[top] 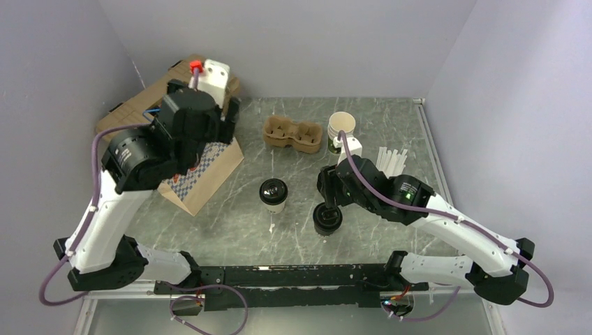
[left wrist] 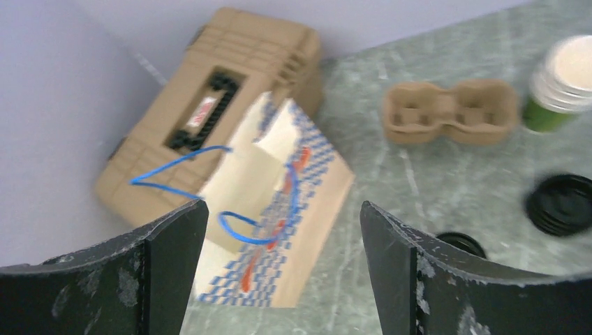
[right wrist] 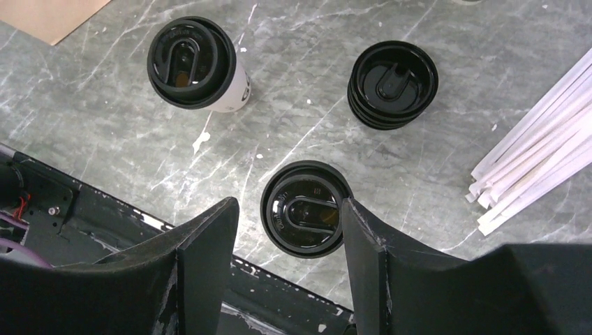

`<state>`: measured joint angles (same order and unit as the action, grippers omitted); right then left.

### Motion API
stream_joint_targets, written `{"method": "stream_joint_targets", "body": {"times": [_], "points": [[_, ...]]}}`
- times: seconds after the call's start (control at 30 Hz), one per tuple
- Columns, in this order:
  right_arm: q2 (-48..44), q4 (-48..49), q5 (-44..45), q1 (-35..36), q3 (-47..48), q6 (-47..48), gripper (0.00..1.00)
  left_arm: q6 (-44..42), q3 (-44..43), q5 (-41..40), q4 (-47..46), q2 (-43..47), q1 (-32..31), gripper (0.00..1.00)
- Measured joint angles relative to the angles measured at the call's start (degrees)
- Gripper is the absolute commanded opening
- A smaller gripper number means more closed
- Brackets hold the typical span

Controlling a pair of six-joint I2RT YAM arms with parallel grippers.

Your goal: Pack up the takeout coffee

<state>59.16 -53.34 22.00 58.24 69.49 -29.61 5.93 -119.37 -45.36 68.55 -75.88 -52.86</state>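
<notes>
A: So, where is the takeout coffee (top: pixel 273 194)?

B: Mid-tabletop (top: pixel 230 223), standing free and well apart from both arms. It is upright, with its long axis vertical and the black lid facing up. In the right wrist view (right wrist: pixel 192 64) the pale wall shows below the lid.

A: And the black lid under the right arm?

B: That's a second lidded cup (top: pixel 327 220), also upright, nearer the front edge. The jaws of the right gripper (right wrist: pixel 288 206) stand part open over it. There's a clear gap at the left finger, but I cannot tell whether the right finger touches.

A: The left side?

B: The jaws of the left gripper (left wrist: pixel 283 209) are spread wide with nothing between them, over the paper bag (left wrist: pixel 314 188).

A: Does each camera add anything?

B: Yes. The top view hides the stack of lids (right wrist: pixel 393 82) under the right arm, and the right wrist view shows it near the straws (right wrist: pixel 537 139). The left wrist view is blurred, but it gives the bag's blue handles and open mouth, which the left arm covers from above. It also shows the tan plastic case behind the bag. The top view shows the cup carrier (top: pixel 292 134) and the stack of lidless cups (top: pixel 341 129) side by side at the back, both well apart from the coffee.
</notes>
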Motion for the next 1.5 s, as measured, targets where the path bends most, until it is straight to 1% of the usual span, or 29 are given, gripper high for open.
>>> {"method": "stream_joint_targets", "body": {"times": [0.17,0.3,0.43,0.6,0.7,0.8,1.0,1.13,1.37,1.5], "points": [[1.3,1.1,-0.1,0.0,1.1,1.7,0.61,-3.8,-0.9,0.6,-0.2,-1.7,13.8,0.85],[2.0,1.4,-1.5,0.0,1.1,2.8,0.61,-5.4,-0.9,1.0,-0.3,-2.3,20.8,0.82],[2.1,2.3,-3.1,0.0,1.1,3.6,0.61,-4.6,-0.9,2.7,-0.1,-2.5,28.7,0.8],[2.0,3.3,-5.2,0.0,1.1,4.4,0.61,-1.9,2.4,7.9,-0.1,-2.6,39.4,0.76],[1.9,3.9,-6.4,0.0,1.0,4.9,0.61,0.6,7.6,13.6,-0.7,-2.6,47.2,0.76],[1.3,4.4,-7.4,0.0,0.6,5.3,0.61,2.4,12.0,18.5,-0.5,-3.1,53.2,0.76],[-0.5,5.7,-8.6,0.0,-1.5,6.1,0.61,4.6,15.6,26.6,-1.2,-4.2,59.6,0.76],[-1.1,6.5,-9.3,0.0,-3.0,6.5,0.61,5.4,17.1,30.7,-2.1,-4.7,61.9,0.75],[-1.2,7.7,-9.7,0.0,-4.6,7.1,0.62,5.3,18.6,37.1,-3.3,-5.1,62.4,0.74],[-1.5,8.5,-9.7,0.0,-5.3,7.2,0.62,5.2,18.8,39.7,-4.2,-6.4,62.4,0.7]]}}
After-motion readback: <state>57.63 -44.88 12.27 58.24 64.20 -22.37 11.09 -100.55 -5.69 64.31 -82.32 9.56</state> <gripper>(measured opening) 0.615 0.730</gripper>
